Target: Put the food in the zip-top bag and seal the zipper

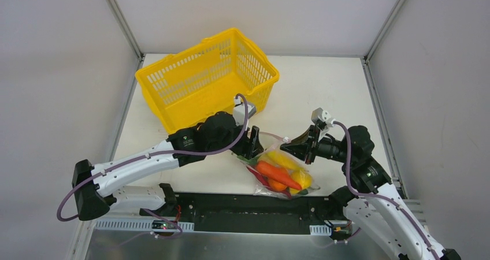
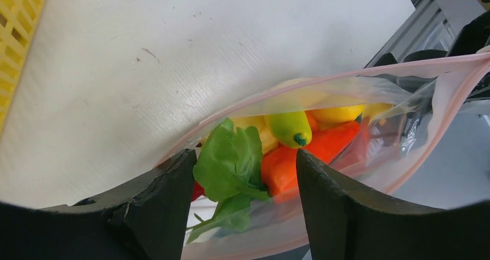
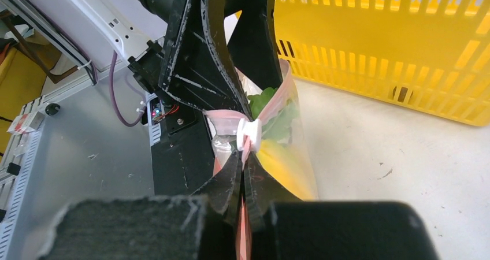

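Observation:
The zip-top bag (image 1: 264, 156) hangs between my two grippers near the table's front edge. The food shows through it: an orange carrot (image 1: 277, 172), yellow pieces and a red one. In the left wrist view I see a green leaf (image 2: 231, 156), a yellow-green lemon (image 2: 289, 127) and the carrot (image 2: 323, 150) inside. My left gripper (image 1: 252, 143) (image 2: 245, 208) has its fingers partly apart, at the bag's open mouth. My right gripper (image 1: 297, 147) (image 3: 244, 162) is shut on the pink zipper (image 2: 346, 75), just behind its white slider (image 3: 250, 132).
A yellow plastic basket (image 1: 202, 81) stands upright behind the left arm, close to it; its wall fills the right wrist view's top right (image 3: 393, 58). The black and metal base rail (image 1: 248, 205) runs along the table's front edge below the bag.

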